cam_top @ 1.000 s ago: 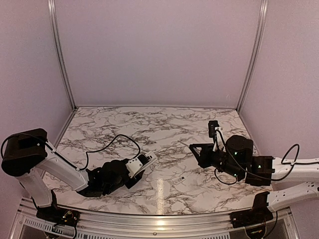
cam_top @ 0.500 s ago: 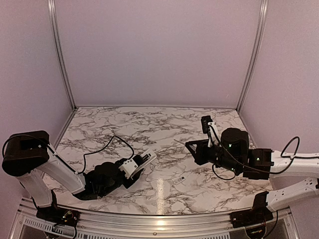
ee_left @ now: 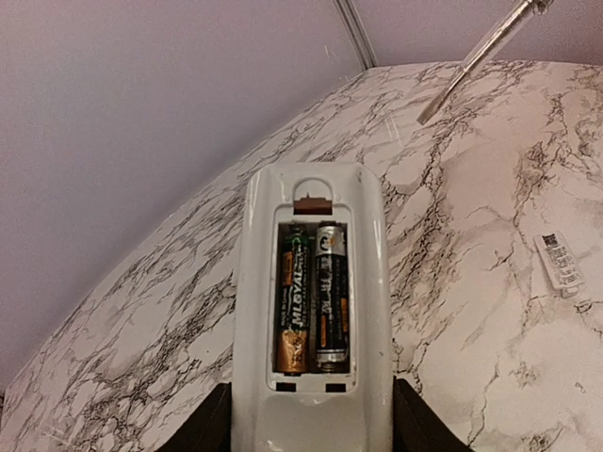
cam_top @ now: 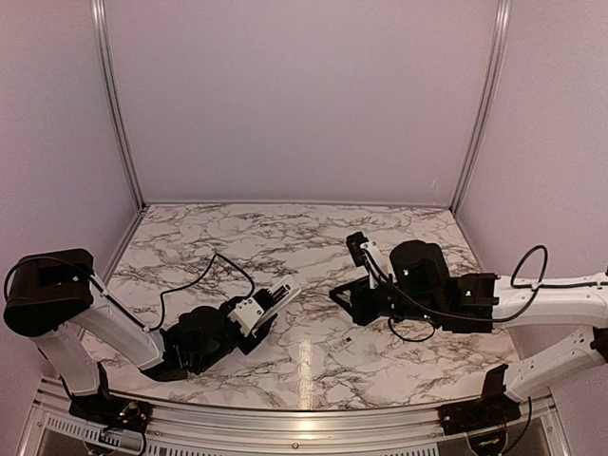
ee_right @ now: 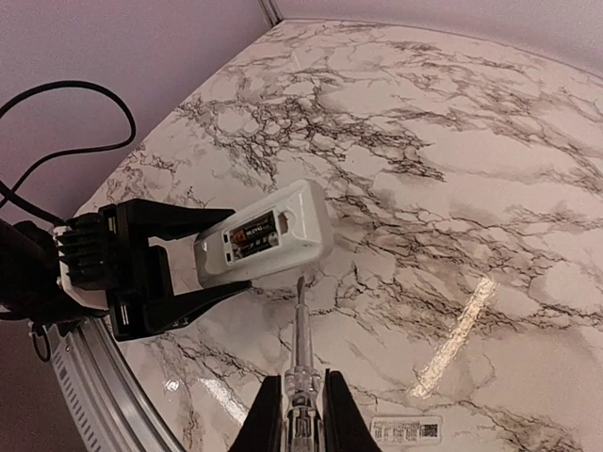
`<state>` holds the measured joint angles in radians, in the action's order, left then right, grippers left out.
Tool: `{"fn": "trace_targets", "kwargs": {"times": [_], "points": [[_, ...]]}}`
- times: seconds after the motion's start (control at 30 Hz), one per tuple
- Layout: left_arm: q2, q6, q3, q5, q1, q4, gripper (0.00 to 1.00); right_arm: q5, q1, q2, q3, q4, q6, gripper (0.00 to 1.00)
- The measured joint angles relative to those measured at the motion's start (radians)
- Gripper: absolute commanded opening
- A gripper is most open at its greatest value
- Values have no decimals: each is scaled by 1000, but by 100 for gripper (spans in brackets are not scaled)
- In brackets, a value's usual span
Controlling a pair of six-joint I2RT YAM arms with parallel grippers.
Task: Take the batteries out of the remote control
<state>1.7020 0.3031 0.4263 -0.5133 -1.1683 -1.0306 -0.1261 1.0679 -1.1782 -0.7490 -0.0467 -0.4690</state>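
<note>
left hand [ee_left: 313, 428] pinches the remote control [ee_left: 311, 193], batteries [ee_left: 328, 292] inside; right hand [ee_right: 301, 414] pinches a thin rod [ee_right: 300, 330] just beside.

White marble-patterned table [cam_top: 285, 237], small white labelled piece [cam_top: 347, 339] lying flat on it

Left wrist view: remote control [ee_left: 370, 311] cut off by bottom edge, near end unseen. Left gripper [ee_left: 311, 428] only two dark slivers there (rest out of frame). Right wrist view: screwdriver [ee_right: 301, 348] handle cut at bottom edge; white tag [ee_right: 405, 431] print unreadable. Top view: batteries [ee_left: 330, 292] too small to make out.
</note>
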Motion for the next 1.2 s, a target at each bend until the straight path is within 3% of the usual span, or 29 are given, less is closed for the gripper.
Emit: {"fn": "trace_targets", "kwargs": {"times": [0.5, 1.2], "points": [[20, -6, 53, -83, -14, 86, 0, 39, 49, -194, -136, 0, 15, 0], [23, -7, 71, -111, -24, 109, 0, -29, 61, -320, -225, -12, 17, 0]]}}
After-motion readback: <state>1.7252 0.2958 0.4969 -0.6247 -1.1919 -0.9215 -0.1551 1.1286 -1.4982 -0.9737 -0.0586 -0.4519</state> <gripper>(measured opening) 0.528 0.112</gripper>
